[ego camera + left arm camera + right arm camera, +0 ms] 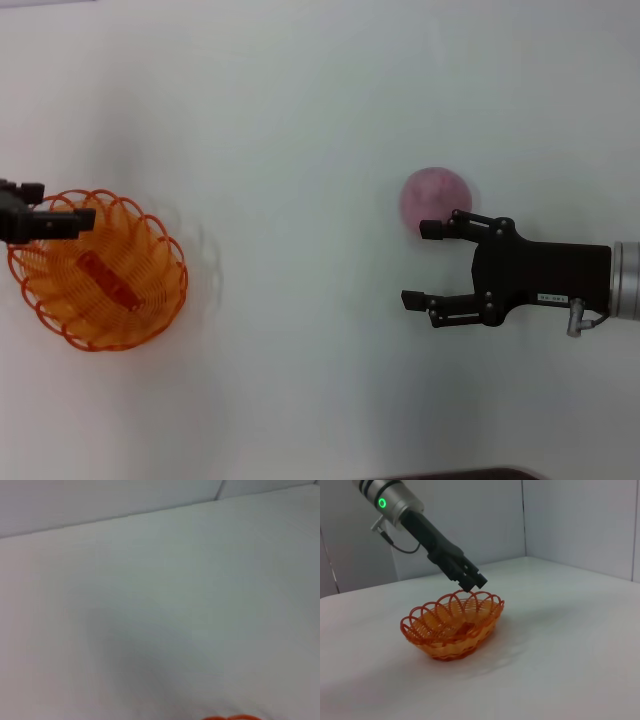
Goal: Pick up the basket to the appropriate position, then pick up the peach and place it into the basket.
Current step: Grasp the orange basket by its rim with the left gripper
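The orange wire basket [165,245] sits at the left of the white table and holds a long reddish-orange item. My left gripper [72,222] reaches in from the left edge and is open over the basket's far rim. The right wrist view shows the same: the basket [452,640] with the left gripper [472,583] open over the rim. A sliver of orange rim [232,717] shows in the left wrist view. The pink peach [436,195] lies right of centre. My right gripper [420,263] is open and empty, just nearer than the peach, with its far fingertip at the peach's near edge.
The white table [300,120] stretches between the basket and the peach. Grey walls [570,525] stand behind the table in the right wrist view. A dark edge [460,474] shows at the near side of the head view.
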